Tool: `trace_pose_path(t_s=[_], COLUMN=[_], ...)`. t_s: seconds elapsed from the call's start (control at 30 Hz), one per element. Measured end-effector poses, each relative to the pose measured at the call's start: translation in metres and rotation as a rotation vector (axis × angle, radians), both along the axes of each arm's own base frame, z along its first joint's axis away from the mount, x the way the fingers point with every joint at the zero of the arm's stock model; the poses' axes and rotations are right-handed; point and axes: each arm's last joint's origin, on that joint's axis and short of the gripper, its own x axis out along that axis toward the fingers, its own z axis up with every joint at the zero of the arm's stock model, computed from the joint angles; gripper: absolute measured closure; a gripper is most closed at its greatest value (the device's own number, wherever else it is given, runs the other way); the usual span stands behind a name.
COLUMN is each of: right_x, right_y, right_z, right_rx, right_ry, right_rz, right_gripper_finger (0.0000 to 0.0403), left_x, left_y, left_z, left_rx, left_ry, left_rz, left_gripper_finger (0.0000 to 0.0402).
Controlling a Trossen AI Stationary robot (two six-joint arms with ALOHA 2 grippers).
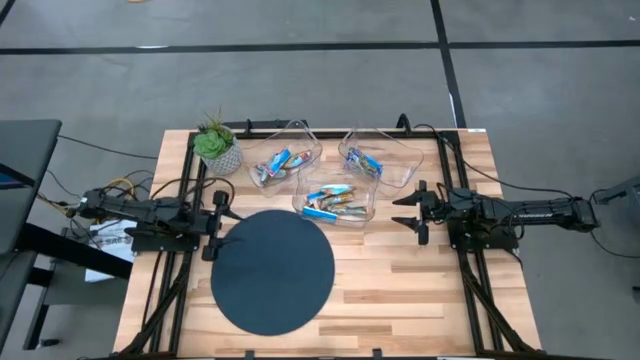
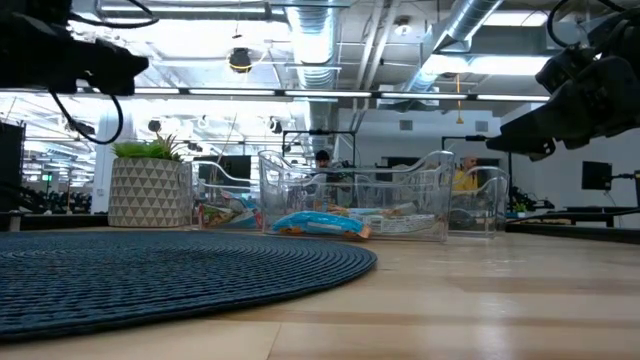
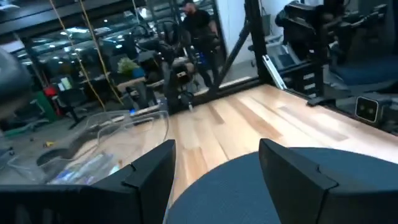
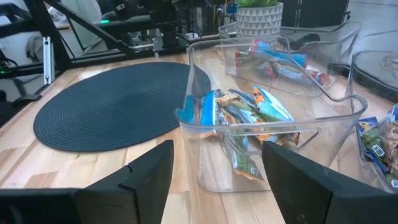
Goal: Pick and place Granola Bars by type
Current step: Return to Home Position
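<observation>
The granola bars, shiny and mostly bright blue, lie in three clear plastic bins toward the table's far side. Several lie in the middle bin [image 1: 335,201] [image 4: 249,112], some in the far-left bin [image 1: 281,163], and a few in the far-right bin [image 1: 365,162]. My right gripper [image 1: 400,212] [image 4: 217,180] is open, hovering just right of the middle bin and pointing at it. My left gripper [image 1: 220,226] [image 3: 217,180] is open at the left edge of the round mat, left of the bins. Neither gripper touches anything.
A round dark blue woven mat [image 1: 272,271] covers the table's near middle. A potted plant [image 1: 218,148] stands at the far left beside the bins. Bare wood [image 1: 420,290] lies right of the mat. People show in the room beyond the table [image 2: 322,160].
</observation>
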Motion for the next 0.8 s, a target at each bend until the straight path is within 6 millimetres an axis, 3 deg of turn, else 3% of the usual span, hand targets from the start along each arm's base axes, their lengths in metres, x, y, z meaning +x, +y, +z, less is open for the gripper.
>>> trace_pose_path(t_s=[0.33,0.8], right_x=[0.0001,0.0001], right_y=[0.0,0.0], right_z=[0.0004,0.0004], right_rx=[-0.001,0.0], right_ry=[-0.004,-0.004], right_rz=[0.0,0.0], right_gripper_finger=[0.0163,0.0163], left_x=[0.0015,0.0021], left_y=[0.0087,0.0086], left_z=[0.0035,-0.0011], left_rx=[-0.027,-0.001], left_ry=[-0.076,-0.034], left_rz=[0.186,0.184], left_gripper_finger=[0.0178,0.0178])
